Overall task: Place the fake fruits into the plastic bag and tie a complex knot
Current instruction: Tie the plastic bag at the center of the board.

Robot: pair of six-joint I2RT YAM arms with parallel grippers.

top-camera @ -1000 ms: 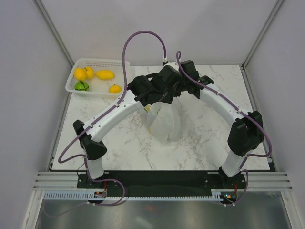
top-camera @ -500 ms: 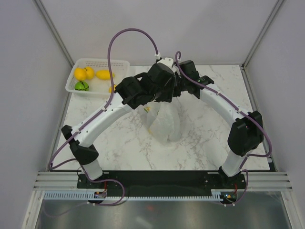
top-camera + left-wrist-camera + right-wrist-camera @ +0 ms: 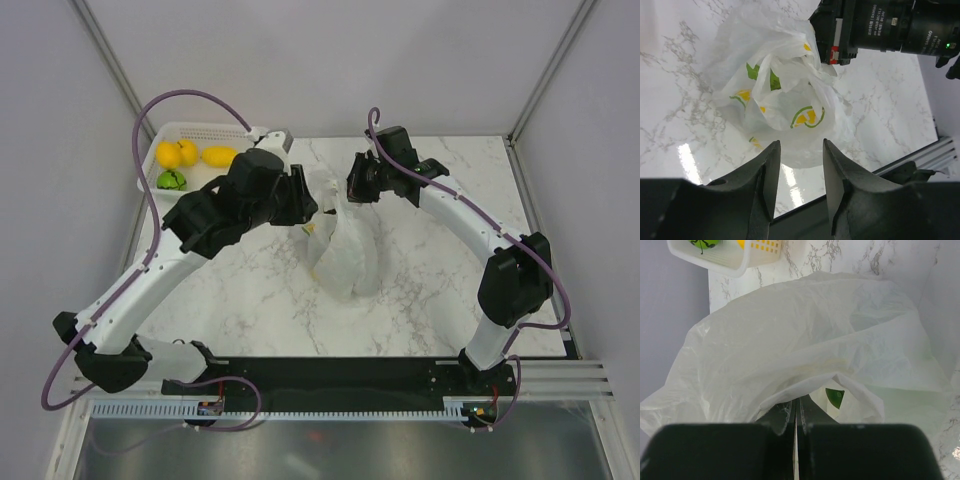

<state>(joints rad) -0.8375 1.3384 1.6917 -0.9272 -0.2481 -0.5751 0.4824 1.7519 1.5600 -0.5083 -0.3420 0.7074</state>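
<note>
The left arm (image 3: pixel 150 275) stretches long and high from its base, slanting across the table (image 3: pixel 250 300). Its wrist is turned so that the left gripper (image 3: pixel 305 208) points sideways at the plastic bag (image 3: pixel 345 255). The right arm (image 3: pixel 470 225) arches in from the opposite side with its elbow high, and the right gripper (image 3: pixel 352 185) is aimed at the bag's raised top.

The bag is thin, crinkled, translucent white film printed with yellow lemons and green leaves. It slumps in a soft heap on glossy, grey-veined marble. The basket (image 3: pixel 160 135) is rigid white plastic with perforated walls.

The left gripper's black fingers (image 3: pixel 771 170) stand apart with a clear gap and nothing between them. The bag lies just beyond their tips, and in the wrist view the right gripper is holding it. The right gripper's jaws are pressed together, pinching a fold of the bag's film at their tips, while the rest of the bag billows ahead of and around them. A green patch shows through the film just ahead of these jaws; whether it is print or fruit cannot be told.

The fake fruits (image 3: pixel 220 156), rounded and glossy, yellow ones and a green one, sit in the basket. They are behind the left gripper and far ahead of the right one, beyond the bag.
</note>
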